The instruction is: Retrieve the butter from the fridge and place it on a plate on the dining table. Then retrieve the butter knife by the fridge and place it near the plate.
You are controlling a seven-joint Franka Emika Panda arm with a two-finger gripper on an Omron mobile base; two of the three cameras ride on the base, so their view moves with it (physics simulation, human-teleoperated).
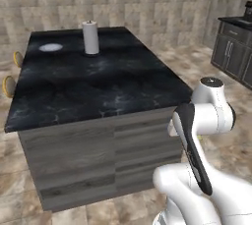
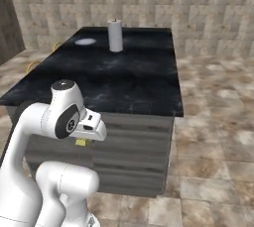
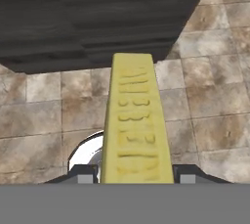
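Note:
The butter (image 3: 136, 120), a pale-yellow stick, runs lengthwise away from the hand camera, and my gripper (image 3: 133, 175) is shut on its near end. From the right base view a corner of the butter (image 2: 81, 142) peeks out under my hand, low in front of the dining table (image 2: 129, 85). The round pale plate (image 1: 50, 47) (image 2: 85, 42) lies on the far left part of the black marble top (image 1: 98, 91). The table's grey panelled base (image 3: 97, 17) faces the hand. The fridge and the butter knife are out of view.
A white paper towel roll (image 1: 90, 37) (image 2: 115, 35) stands upright near the plate. Yellow-framed stools (image 1: 9, 85) sit along the table's left side. A counter with dark grey cabinets (image 1: 236, 47) is at the far right. Tiled floor (image 2: 213, 137) lies open to the right.

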